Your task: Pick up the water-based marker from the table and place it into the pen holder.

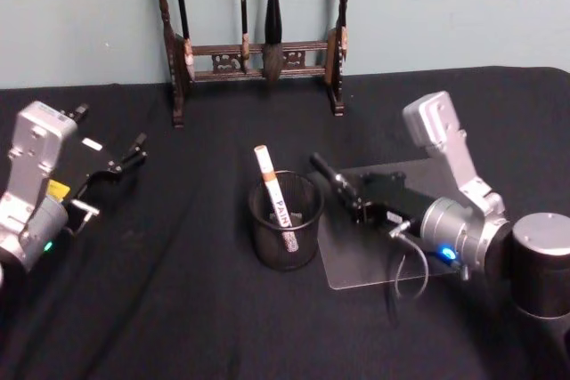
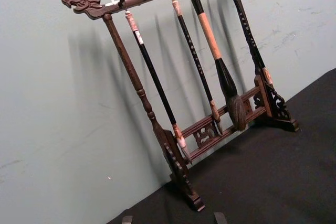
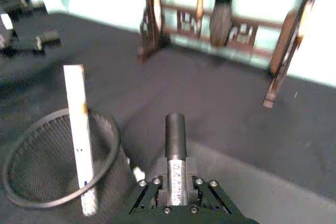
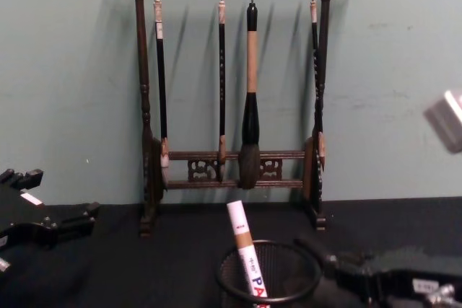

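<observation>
Black cloth covers the table (image 1: 178, 309), with a wooden brush rack (image 1: 258, 49) at 12 o'clock. The pen holder (image 1: 267, 238) stands mid-table with a white marker (image 1: 270, 180) leaning inside. At its 3 o'clock, my right gripper (image 1: 363, 211) clamps a dark-capped marker (image 1: 328, 175) just beside the rim. My left gripper (image 1: 132, 153) waits at 9 o'clock, fingers spread.

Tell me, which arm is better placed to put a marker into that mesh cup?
Right. The right pincer holds a black-capped marker, its cap close beside the pen holder's rim. The left pincer is open, empty and much farther off.
</observation>
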Controlling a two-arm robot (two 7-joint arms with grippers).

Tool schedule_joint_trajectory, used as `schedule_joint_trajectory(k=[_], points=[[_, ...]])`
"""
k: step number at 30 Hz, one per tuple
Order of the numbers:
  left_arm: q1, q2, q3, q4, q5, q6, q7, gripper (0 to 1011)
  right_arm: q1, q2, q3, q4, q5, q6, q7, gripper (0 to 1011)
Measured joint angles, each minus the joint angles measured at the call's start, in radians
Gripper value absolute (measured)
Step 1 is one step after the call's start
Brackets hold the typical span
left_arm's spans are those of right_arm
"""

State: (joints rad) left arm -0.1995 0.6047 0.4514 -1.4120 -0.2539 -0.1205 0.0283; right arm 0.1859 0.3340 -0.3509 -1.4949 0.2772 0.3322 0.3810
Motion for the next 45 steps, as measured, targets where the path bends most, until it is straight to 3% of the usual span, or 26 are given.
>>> schedule_joint_trajectory(k=[5,12,16,25,34,45], points=[[0.0,0.0,0.0,0.0,0.0,0.0,0.0,1001,-0.011,0.005,0.018,-0.014,0.025,-0.102,0.002,197],[0.0,0.0,0.0,0.0,0.0,0.0,0.0,1001,-0.025,0.006,0.036,-0.028,0.05,-0.181,-0.012,195],[0.0,0.0,0.0,0.0,0.0,0.0,0.0,1001,-0.03,-0.007,0.043,-0.026,0.073,-0.267,-0.007,195],[0.0,0.0,0.0,0.0,0.0,0.0,0.0,1001,-0.013,-0.046,0.024,0.014,0.125,-0.43,0.056,197],[0.0,0.0,0.0,0.0,0.0,0.0,0.0,1001,0.013,-0.084,-0.029,0.059,0.174,-0.49,0.115,195],[0.0,0.0,0.0,0.0,0.0,0.0,0.0,1001,0.03,-0.091,-0.072,0.1,0.188,-0.484,0.124,197]])
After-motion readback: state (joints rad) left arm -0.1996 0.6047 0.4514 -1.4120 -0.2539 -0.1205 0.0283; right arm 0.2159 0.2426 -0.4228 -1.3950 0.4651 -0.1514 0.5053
